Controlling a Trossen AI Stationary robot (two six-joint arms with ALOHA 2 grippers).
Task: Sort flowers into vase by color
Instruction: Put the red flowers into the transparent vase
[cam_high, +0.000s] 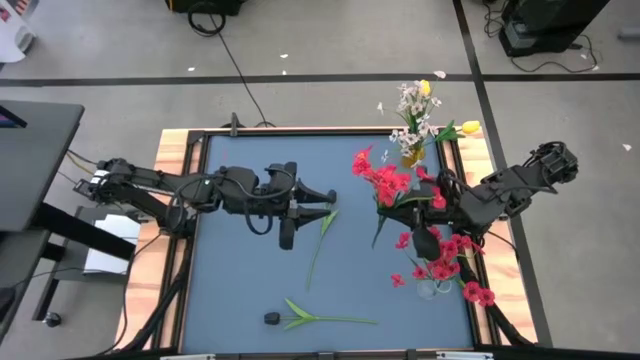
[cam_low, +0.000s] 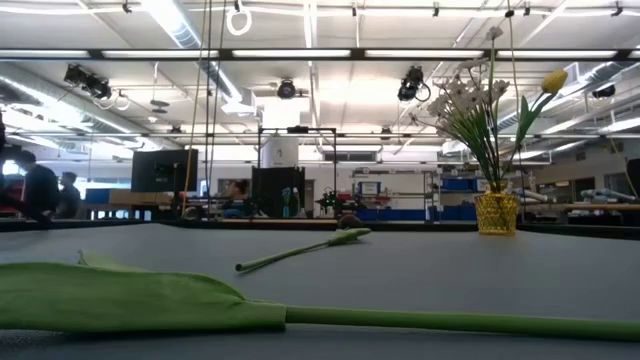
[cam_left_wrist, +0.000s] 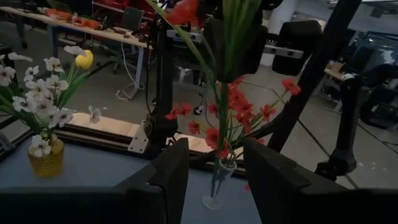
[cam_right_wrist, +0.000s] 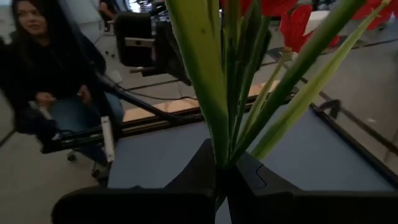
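While we've got the right gripper (cam_right_wrist: 224, 180) clamped on the red flower stems (cam_right_wrist: 233, 93) high above the table, they're light and floppy, so grip low; left gripper (cam_left_wrist: 214, 180) hangs open.

- Two dark, nearly black arms are showing chunky jointed segments, with black cables looping along the left arm.
- The left gripper (cam_left_wrist: 214, 180) is showing broad, flat matte-black fingers (cam_left_wrist: 171, 174).
- The right gripper (cam_right_wrist: 222, 177) is showing smooth black fingers with rounded tips.
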